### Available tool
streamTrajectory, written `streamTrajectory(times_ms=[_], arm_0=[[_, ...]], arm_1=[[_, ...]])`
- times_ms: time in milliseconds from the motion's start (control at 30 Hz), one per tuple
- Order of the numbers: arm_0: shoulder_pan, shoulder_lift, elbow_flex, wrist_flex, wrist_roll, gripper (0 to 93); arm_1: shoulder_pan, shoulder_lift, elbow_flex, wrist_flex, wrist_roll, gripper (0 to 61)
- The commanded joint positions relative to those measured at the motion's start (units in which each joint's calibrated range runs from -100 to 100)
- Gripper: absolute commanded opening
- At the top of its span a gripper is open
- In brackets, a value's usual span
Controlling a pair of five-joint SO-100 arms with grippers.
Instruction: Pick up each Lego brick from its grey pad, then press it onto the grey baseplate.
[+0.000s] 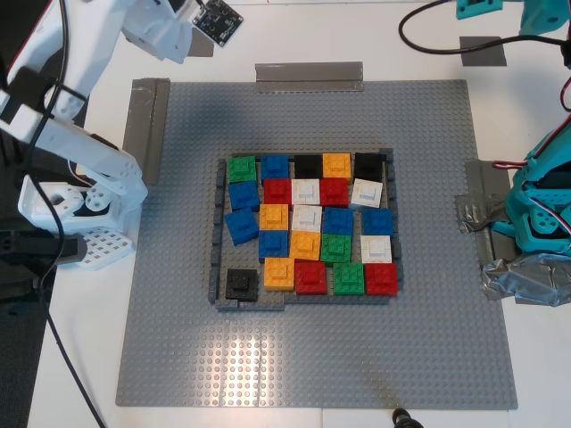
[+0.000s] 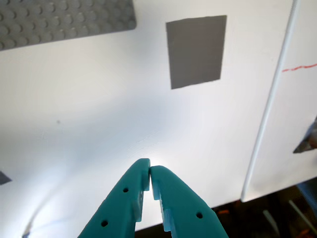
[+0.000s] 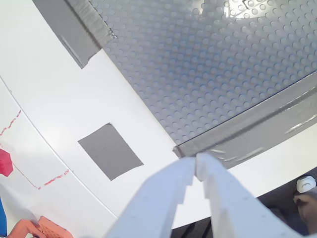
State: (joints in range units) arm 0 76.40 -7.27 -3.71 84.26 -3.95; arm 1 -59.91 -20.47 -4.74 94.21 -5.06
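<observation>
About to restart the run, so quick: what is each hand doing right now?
My first hand: closed, holding nothing, over bare white table.
My second hand: closed, holding nothing, near the grey baseplate's taped edge.

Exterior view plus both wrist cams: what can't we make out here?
- My first gripper and my second gripper: each shows only partly in the exterior view, cut off by its top edge.
- Lego bricks: absent from both wrist views.
- Grey baseplate: each wrist view catches only part.
- Red shape: cut by the second wrist view's edge, unidentifiable.
</observation>
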Motion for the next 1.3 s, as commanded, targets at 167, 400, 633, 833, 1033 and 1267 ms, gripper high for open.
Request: streamTrajectory(times_ms=[167,400,633,833,1033,1267], arm_0=[[0.32,-1.66,1.59,-0.78,0.06,0.0],[0.03,-1.66,1.59,-0.78,0.06,0.0],[0.39,-1.66,3.03,-0.70,-0.13,0.0],[0.53,-1.66,6.46,-0.29,0.01,0.0],[0.53,-2.34,8.45,-0.21,-0.33,0.0],[0.46,-2.43,7.54,-0.78,-0.33,0.0]], arm_1=[[-0.70,2.87,-7.95,2.05,-0.29,0.2],[-0.77,4.16,-8.22,1.56,0.10,0.2],[-1.14,4.50,-7.50,1.89,0.54,0.2],[-1.57,4.67,-7.04,1.89,0.69,0.2],[-2.01,4.76,-6.95,1.89,0.74,0.2],[-1.93,4.50,-6.95,2.29,0.93,0.2]])
